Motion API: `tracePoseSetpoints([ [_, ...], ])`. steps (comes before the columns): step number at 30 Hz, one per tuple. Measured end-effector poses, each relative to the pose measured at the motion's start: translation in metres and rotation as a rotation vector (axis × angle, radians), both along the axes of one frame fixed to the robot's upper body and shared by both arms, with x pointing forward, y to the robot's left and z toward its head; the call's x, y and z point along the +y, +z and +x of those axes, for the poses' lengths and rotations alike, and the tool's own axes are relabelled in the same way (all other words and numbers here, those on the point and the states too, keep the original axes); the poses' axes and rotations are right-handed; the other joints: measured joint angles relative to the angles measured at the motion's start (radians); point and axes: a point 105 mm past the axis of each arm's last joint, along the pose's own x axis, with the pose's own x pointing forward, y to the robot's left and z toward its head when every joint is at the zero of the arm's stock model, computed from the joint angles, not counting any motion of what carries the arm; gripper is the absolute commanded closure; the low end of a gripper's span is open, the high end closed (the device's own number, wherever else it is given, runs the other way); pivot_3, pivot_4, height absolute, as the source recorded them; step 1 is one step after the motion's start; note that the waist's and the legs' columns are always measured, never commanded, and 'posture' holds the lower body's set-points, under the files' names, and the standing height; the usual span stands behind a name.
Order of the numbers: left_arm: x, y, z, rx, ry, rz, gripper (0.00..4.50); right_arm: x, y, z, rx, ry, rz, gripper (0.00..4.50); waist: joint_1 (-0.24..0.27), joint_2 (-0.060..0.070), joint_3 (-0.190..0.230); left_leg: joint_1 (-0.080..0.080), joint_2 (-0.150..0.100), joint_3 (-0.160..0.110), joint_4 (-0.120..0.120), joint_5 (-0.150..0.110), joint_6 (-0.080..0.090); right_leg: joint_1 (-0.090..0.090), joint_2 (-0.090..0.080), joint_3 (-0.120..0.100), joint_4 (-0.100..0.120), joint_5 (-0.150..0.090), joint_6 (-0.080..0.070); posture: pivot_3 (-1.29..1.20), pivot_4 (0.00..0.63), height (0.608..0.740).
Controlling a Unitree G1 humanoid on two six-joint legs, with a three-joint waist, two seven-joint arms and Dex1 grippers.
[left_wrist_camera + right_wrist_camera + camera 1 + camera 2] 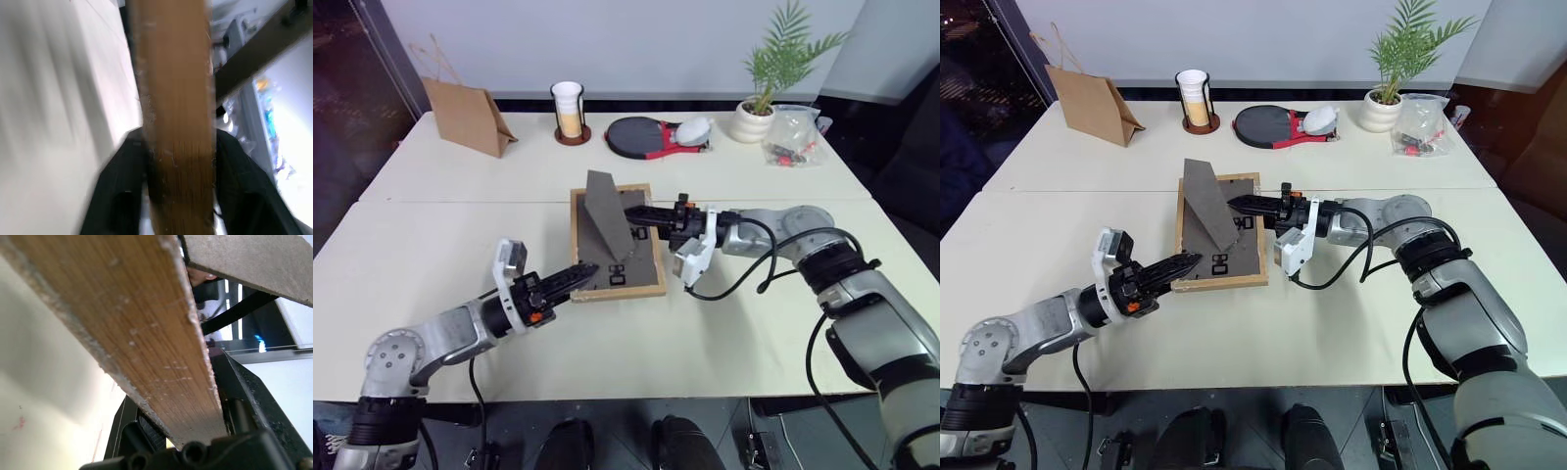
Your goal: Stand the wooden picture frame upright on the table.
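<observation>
So the table (754,323) is the big thing here: cream top, seam running across the middle where the panels meet. Held up above it just my side of that seam, roughly dead center, is the wooden picture frame (651,286). It's face down, dark back up, light-wood border all round, and the fold-out stand (607,215) is swung up off the back like a little grey ramp.

My right arm comes in from the right, pointing across toward my left. My right gripper (644,216) is at the frame's right-hand edge up near the stand, and from the wrist camera the wood edge runs right between the two black fingers (244,396), one on each side of it. Looks like a pinch on the border.

My left arm reaches in low from the near left. My left gripper (579,278) is at the near-left corner of the frame, and the wrist view has the wooden edge sitting between its fingers (117,191) too. They're close on both sides, but I honestly can't tell whether they're actually squeezing it.

Smaller stuff along the far edge, well apart from the frame: a brown paper bag (465,116) on the left, then a stack of cups in a holder (569,110), a ping-pong paddle (641,137), a potted palm (766,88), and a clear plastic bag (795,137) on the right.
</observation>
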Motion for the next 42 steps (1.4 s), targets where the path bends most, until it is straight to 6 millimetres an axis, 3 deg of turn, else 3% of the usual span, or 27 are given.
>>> tracePoseSetpoints([
  [2, 0.011, 0.004, -0.002, -0.055, 0.014, 0.095, 0.04, -0.002, 0.000, 0.000, 0.040, -0.002, 0.002, 3.43, -0.003, -0.001, 0.000, 0.000, 0.000, 0.000, 0.000, 0.000, 0.001, 0.000, 0.001, 0.000, 0.000, 0.000, 0.000, 0.00, 0.150, 0.740],
  [6, 0.042, 0.024, -0.008, -0.252, 0.045, 0.329, 0.04, -0.008, 0.001, 0.004, 0.150, -0.035, 0.017, 3.43, -0.008, -0.001, 0.001, 0.000, 0.000, 0.000, -0.001, -0.001, 0.002, 0.000, 0.001, -0.001, 0.000, 0.000, 0.000, 0.00, 0.150, 0.740],
  [10, 0.069, 0.025, -0.010, -0.446, 0.034, 0.636, 0.04, -0.008, 0.001, 0.015, 0.382, -0.125, 0.053, 3.43, -0.024, -0.002, 0.001, 0.002, 0.001, -0.002, -0.001, -0.002, 0.004, 0.005, 0.002, -0.004, -0.002, 0.000, 0.000, 0.00, 0.150, 0.740],
  [11, 0.075, 0.027, -0.007, -0.497, 0.037, 0.694, 0.04, -0.007, -0.002, 0.019, 0.485, -0.161, 0.076, 3.43, -0.024, -0.002, 0.001, 0.003, 0.002, -0.002, -0.001, -0.002, 0.004, 0.006, 0.001, -0.004, -0.002, 0.000, 0.000, 0.00, 0.150, 0.740],
  [13, 0.083, 0.035, 0.002, -0.597, 0.058, 0.755, 0.04, -0.006, -0.016, 0.022, 0.854, -0.212, 0.126, 3.43, -0.021, -0.001, 0.001, 0.004, 0.003, -0.003, -0.002, -0.002, 0.004, 0.007, 0.000, -0.005, -0.001, 0.000, 0.000, 0.00, 0.150, 0.740],
  [15, 0.087, 0.040, 0.011, -0.646, 0.083, 0.765, 0.04, -0.006, -0.030, 0.011, 1.237, -0.188, 0.097, 3.43, -0.016, 0.001, 0.003, 0.003, 0.003, -0.004, -0.001, -0.003, 0.005, 0.007, -0.002, -0.007, -0.001, 0.000, 0.000, 0.00, 0.150, 0.740],
  [17, 0.090, 0.040, 0.017, -0.669, 0.102, 0.777, 0.04, -0.003, -0.031, -0.007, 1.582, -0.105, 0.045, 3.43, -0.014, 0.002, 0.003, 0.002, 0.002, -0.004, -0.001, -0.003, 0.005, 0.004, -0.004, -0.008, 0.000, 0.000, 0.000, 0.00, 0.150, 0.740],
  [21, 0.086, 0.034, 0.021, -0.673, 0.101, 0.763, 0.04, -0.006, -0.020, -0.022, 1.939, 0.014, -0.009, 3.43, -0.018, 0.002, 0.003, 0.001, 0.001, -0.004, -0.002, -0.003, 0.005, 0.002, -0.007, -0.009, 0.000, 0.000, 0.000, 0.00, 0.150, 0.740],
  [24, 0.083, 0.027, 0.022, -0.661, 0.082, 0.761, 0.04, -0.004, -0.027, -0.017, 2.034, 0.027, 0.020, 3.43, -0.024, 0.001, 0.003, 0.001, 0.001, -0.004, -0.003, -0.003, 0.005, 0.001, -0.007, -0.008, 0.000, 0.000, -0.001, 0.00, 0.150, 0.740],
  [30, 0.078, 0.028, 0.025, -0.674, 0.084, 0.743, 0.04, 0.007, -0.062, -0.007, 2.125, -0.028, 0.047, 3.43, -0.023, 0.002, 0.003, -0.003, 0.000, -0.002, -0.004, -0.003, 0.005, -0.003, -0.008, -0.007, 0.000, 0.000, 0.000, 0.00, 0.150, 0.740],
  [38, 0.073, 0.026, 0.023, -0.670, 0.070, 0.742, 0.04, 0.012, -0.080, -0.005, 2.150, -0.060, 0.033, 3.43, -0.024, 0.002, 0.003, -0.003, 0.000, -0.002, -0.004, -0.003, 0.005, -0.003, -0.008, -0.007, 0.000, 0.000, 0.000, 0.00, 0.150, 0.740],
  [42, 0.071, 0.022, 0.024, -0.665, 0.068, 0.743, 0.00, 0.011, -0.085, -0.009, 2.179, -0.060, -0.002, 1.64, -0.024, 0.001, 0.003, -0.002, 0.000, -0.002, -0.003, -0.003, 0.005, -0.003, -0.008, -0.007, 0.000, 0.000, 0.000, 0.00, 0.150, 0.740],
])
